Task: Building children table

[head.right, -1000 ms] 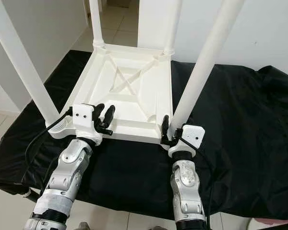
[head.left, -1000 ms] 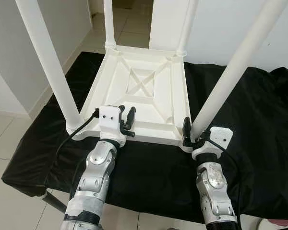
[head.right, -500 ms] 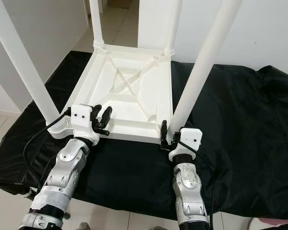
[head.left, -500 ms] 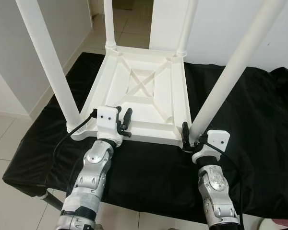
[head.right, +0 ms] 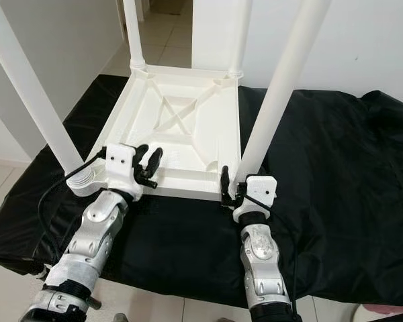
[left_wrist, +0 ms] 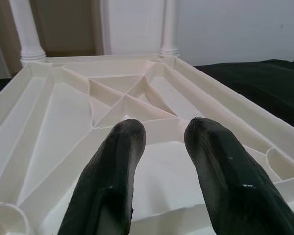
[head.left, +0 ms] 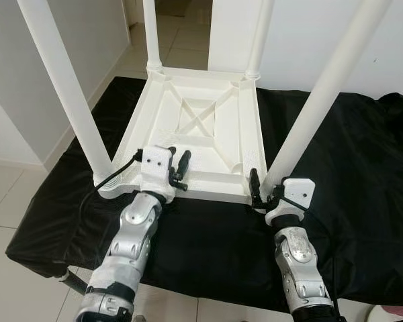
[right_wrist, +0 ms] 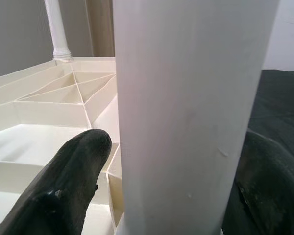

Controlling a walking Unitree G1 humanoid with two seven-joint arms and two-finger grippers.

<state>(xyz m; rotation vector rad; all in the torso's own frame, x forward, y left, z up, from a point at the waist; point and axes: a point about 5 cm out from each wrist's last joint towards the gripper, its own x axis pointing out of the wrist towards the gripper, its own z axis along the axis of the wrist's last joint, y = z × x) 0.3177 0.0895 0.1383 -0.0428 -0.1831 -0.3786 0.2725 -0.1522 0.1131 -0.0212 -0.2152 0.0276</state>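
A white plastic children's table (head.left: 208, 144) lies upside down on a black cloth, its legs pointing up. My right gripper (head.left: 265, 184) is at the base of the near right leg (head.left: 322, 94). It is open around that leg, with one black finger (right_wrist: 63, 186) on each side of it. My left gripper (head.left: 178, 155) hovers just over the near rim of the tabletop, left of centre. It is open, and its two fingers (left_wrist: 112, 176) hold nothing. The near left leg (head.left: 64, 87) stands free beside my left arm.
The black cloth (head.left: 356, 174) covers the low surface under the table and spreads wide to the right. Its edge runs close in front of me. Pale floor tiles (head.left: 13, 194) lie to the left, white walls stand behind, and a doorway (head.left: 181, 20) opens at the far end.
My right gripper and the foot of the near right leg have edged slightly to the left. My left gripper has barely shifted at the tabletop's rim.
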